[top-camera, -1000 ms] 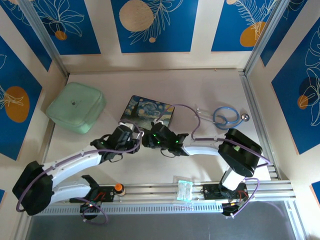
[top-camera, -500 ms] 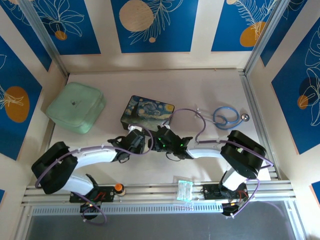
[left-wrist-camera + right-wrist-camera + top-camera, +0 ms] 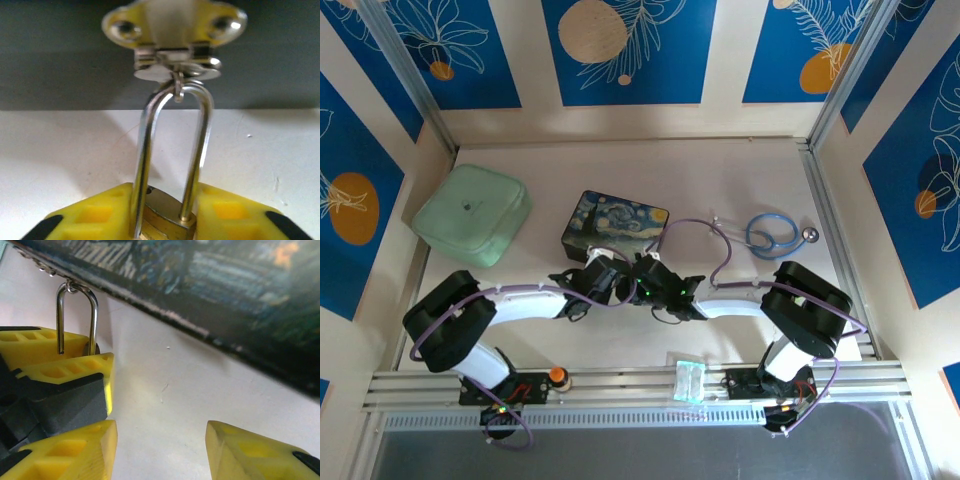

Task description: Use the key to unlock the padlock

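Padlock (image 3: 161, 212) hanging by its shackle (image 3: 145, 150) from the latch (image 3: 175, 30) on the near side of the painted box (image 3: 615, 222), its brass body clamped between the fingers of the left gripper (image 3: 167, 220). Right gripper (image 3: 159, 440) just beside it above the table (image 3: 165, 390), jaws apart with nothing between them. Step in hand, as judged: taking the unlocked lock off the latch. Good practice: grip the body firmly without twisting the shackle against the latch, and guide the open shackle clear of the latch before pulling the lock away
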